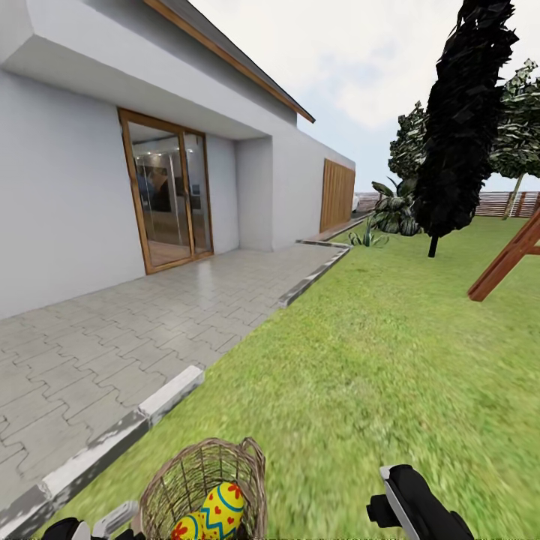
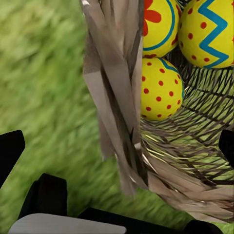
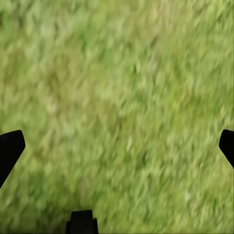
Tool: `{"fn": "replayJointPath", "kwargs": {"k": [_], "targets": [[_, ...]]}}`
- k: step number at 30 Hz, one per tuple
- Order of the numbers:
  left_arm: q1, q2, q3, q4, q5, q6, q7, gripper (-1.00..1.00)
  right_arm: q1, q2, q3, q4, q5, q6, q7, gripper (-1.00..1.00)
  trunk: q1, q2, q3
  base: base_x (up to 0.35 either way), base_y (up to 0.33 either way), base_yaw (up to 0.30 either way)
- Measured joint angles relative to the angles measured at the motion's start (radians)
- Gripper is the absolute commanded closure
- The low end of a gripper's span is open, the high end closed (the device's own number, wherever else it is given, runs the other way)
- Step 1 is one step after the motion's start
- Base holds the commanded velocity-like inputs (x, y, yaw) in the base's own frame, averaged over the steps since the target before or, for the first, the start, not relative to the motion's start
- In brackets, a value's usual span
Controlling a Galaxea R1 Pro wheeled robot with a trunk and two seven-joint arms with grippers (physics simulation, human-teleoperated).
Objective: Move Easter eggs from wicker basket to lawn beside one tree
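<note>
Left gripper (image 2: 117, 141) apart, straddling wicker basket (image 1: 202, 487) rim on lawn (image 1: 390, 360); 3 Easter eggs (image 2: 161, 90) inside. Right gripper (image 3: 117, 146) apart over grass. Risk: tipping basket, eggs rolling

Both my arms sit low at the bottom edge of the head view, the left hand (image 1: 105, 523) showing just a grey and black tip, the right hand (image 1: 409, 499) reaching a little farther forward and angled inward. In each wrist view my fingertips (image 3: 10, 148) show far apart at the frame's edges, so both hands are spread wide with the basket's rim between the left fingertips and nothing between the right.
</note>
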Motion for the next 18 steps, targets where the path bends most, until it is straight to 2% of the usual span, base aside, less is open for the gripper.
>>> {"fn": "replayJointPath", "kwargs": {"k": [4, 11, 12, 16, 18], "targets": [[0.000, -0.001, -0.001, -0.001, 0.000, 0.000, 0.000, -1.00, 0.000, 0.000, 0.000, 0.000, -0.001, -0.001, 0.000, -1.00, 0.015, -0.028, -0.013, 0.000, 0.000, 0.000], [0.000, -0.001, 0.000, -0.001, 0.000, -0.001, 0.000, -1.00, 0.000, 0.000, 0.000, 0.000, -0.001, -0.001, 0.000, -1.00, 0.015, -0.028, -0.013, 0.000, 0.000, 0.000], [0.000, -0.001, 0.001, -0.002, 0.000, -0.001, 0.000, 1.00, 0.000, 0.000, 0.000, 0.000, -0.001, -0.001, 0.000, -1.00, 0.015, -0.028, -0.013, 0.000, 0.000, 0.000], [0.000, 0.000, 0.001, -0.010, 0.000, -0.002, -0.001, 1.00, 0.000, 0.000, 0.000, 0.000, 0.000, -0.002, 0.000, -1.00, 0.015, -0.028, -0.013, 0.000, 0.000, 0.000], [0.000, 0.000, 0.003, -0.012, 0.014, -0.001, 0.001, 1.00, 0.000, 0.000, 0.000, 0.000, 0.000, -0.002, 0.000, -1.00, 0.015, -0.028, -0.013, 0.000, 0.000, 0.000]]}}
